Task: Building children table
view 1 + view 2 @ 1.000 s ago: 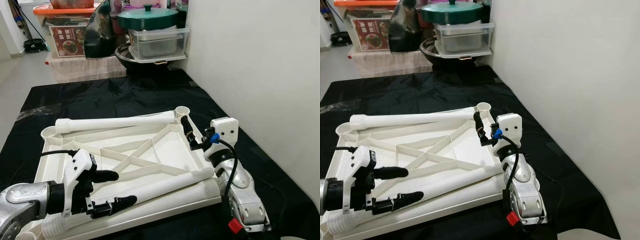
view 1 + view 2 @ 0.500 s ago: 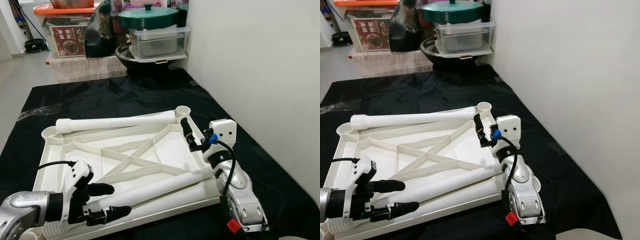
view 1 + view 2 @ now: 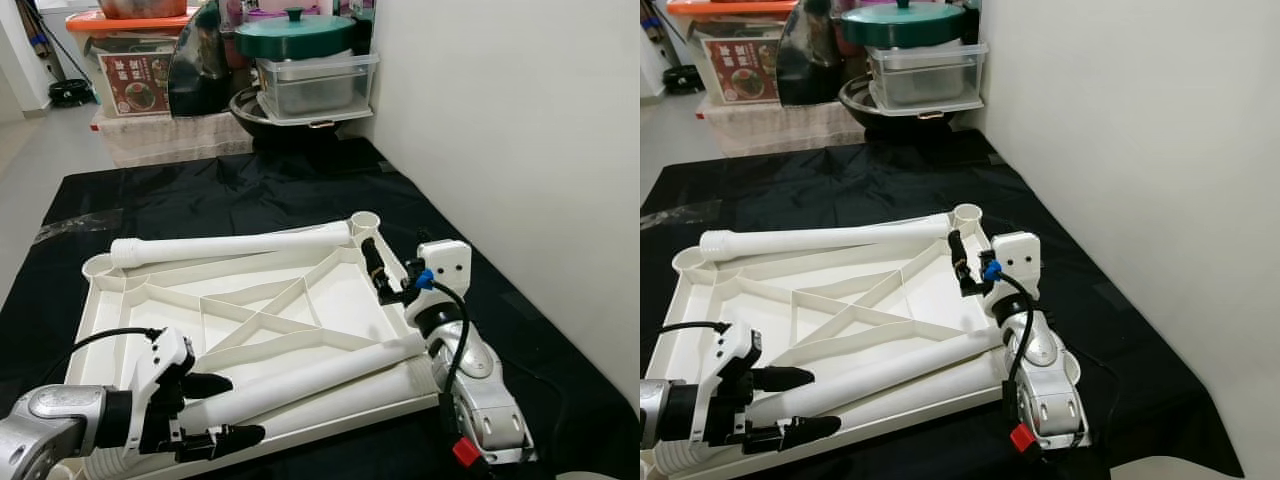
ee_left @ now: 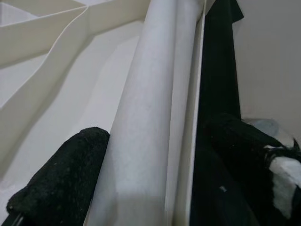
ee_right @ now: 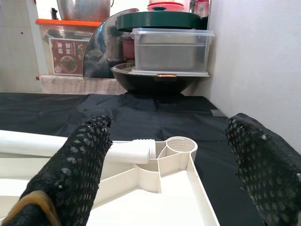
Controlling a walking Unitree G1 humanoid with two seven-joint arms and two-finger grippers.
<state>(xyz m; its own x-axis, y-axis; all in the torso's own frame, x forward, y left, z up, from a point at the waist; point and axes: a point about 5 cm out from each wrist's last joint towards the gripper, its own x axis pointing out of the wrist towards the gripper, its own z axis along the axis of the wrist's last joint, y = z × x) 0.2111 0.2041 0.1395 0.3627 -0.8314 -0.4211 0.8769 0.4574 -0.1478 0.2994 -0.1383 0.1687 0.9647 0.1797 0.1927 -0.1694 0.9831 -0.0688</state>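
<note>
**Tabletop upside down on black sheet, both grippers at its edges**

Left side: the left gripper sits at the near left corner of the tabletop, arm low over the black sheet. Its fingers are spread apart and straddle the near end of a white leg; in the left wrist view one finger lies on the inner side of that leg, the other on the outer side past the tabletop's rim. No clamping contact can be made out; the fingers stand at the leg's sides, open.

Centre: the tabletop lies underside up, white, with crossed ribs dividing it into compartments and round sockets at its corners. A second leg lies along the far edge, its right end beside the far right socket. The near leg runs diagonally from the left gripper toward the right side; another tube lies just beside it along the near rim.

Right side: the right gripper rests at the tabletop's right rim, just near the far right socket. The right wrist view shows its two fingers wide apart, the socket and the far leg's end between them, holding nothing.

Back of room: a green-lidded pot on a clear box, and an orange-lidded bin, stand against the wall beyond the sheet.
</note>
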